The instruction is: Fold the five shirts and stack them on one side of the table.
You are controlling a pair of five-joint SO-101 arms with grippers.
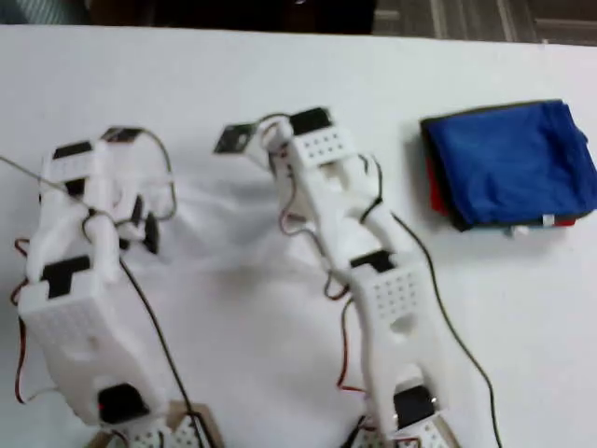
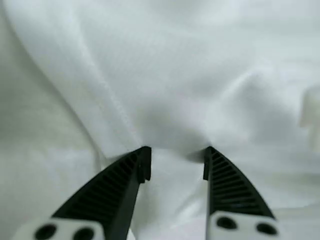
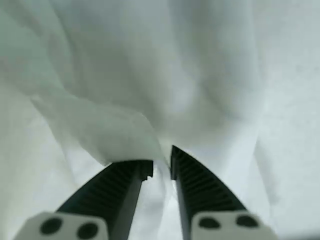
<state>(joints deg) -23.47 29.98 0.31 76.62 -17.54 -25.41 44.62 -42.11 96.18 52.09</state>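
The left gripper (image 2: 176, 156) sits low over the white shirt (image 1: 224, 219), on the near left part of the bench (image 1: 522, 317). Its jaws are spread partway, tips pressed onto the cloth and gripping nothing. The shirt lies rumpled between the two arms. Its long axis seems to run left to right, though its outline is hard to trace against the white bench, and I cannot tell which way the collar points. To the right, the right gripper (image 3: 161, 161) is nearly clenched, with a raised fold of the same shirt pinched in the narrow gap between its jaws. At the far right lies a stack of folded shirts (image 1: 508, 163), blue on top, well apart from the white one.
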